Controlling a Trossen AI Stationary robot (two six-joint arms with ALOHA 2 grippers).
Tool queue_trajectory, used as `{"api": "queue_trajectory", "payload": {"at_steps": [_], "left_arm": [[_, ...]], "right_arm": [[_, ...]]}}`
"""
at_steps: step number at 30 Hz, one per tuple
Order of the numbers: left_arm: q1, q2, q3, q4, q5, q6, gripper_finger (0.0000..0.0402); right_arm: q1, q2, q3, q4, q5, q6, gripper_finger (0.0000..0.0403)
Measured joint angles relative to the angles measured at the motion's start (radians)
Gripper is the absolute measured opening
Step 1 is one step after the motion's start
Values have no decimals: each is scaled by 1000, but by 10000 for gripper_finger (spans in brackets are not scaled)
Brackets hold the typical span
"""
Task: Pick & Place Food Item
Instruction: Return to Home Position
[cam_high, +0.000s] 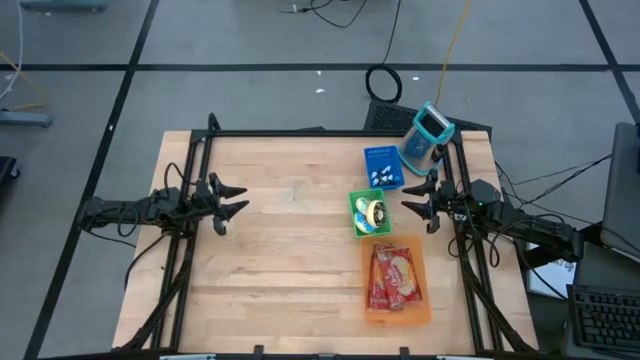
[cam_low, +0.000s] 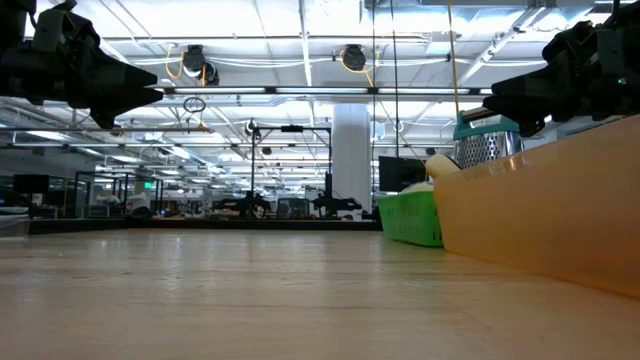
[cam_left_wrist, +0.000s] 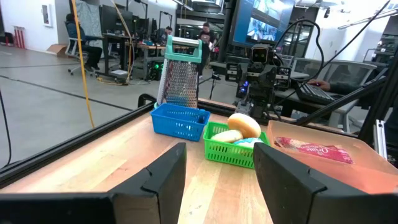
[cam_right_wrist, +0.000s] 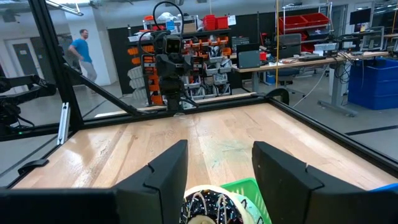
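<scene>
- Wooden table (cam_high: 290, 260) holds three containers in a row along its right side: a blue bin (cam_high: 385, 155) farthest back, a green basket (cam_high: 354, 215) in the middle and an orange bin (cam_high: 397, 315) nearest the front edge.
- Check the blue bin first. Small items with pale tops lie inside it, but they are too small to identify. Judge them to be the sorted food items, already resting where the task wants them.
- Note that a red packet (cam_high: 393, 275) lies flat in the orange bin, and round items fill the green basket.
- Find the left gripper (cam_high: 238, 199) over the bare left half of the table, well apart from every container. Its fingers are partly open with nothing between them.
- Find the right gripper (cam_high: 408, 199) just beside the green basket, near the table's right edge. Its fingers are likewise partly open and empty.
- Read both arms as parked: each hangs above the table surface, facing the other across it. This posture likely leaves the containers free of contact.
- Disregard the grater (cam_high: 430, 135) standing behind the blue bin.
</scene>
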Motion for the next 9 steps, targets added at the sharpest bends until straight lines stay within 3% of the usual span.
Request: {"api": "queue_trajectory", "payload": {"at_steps": [9], "left_arm": [[0,0,0,0,0,0,186]], "right_arm": [[0,0,0,0,0,0,167]]}}
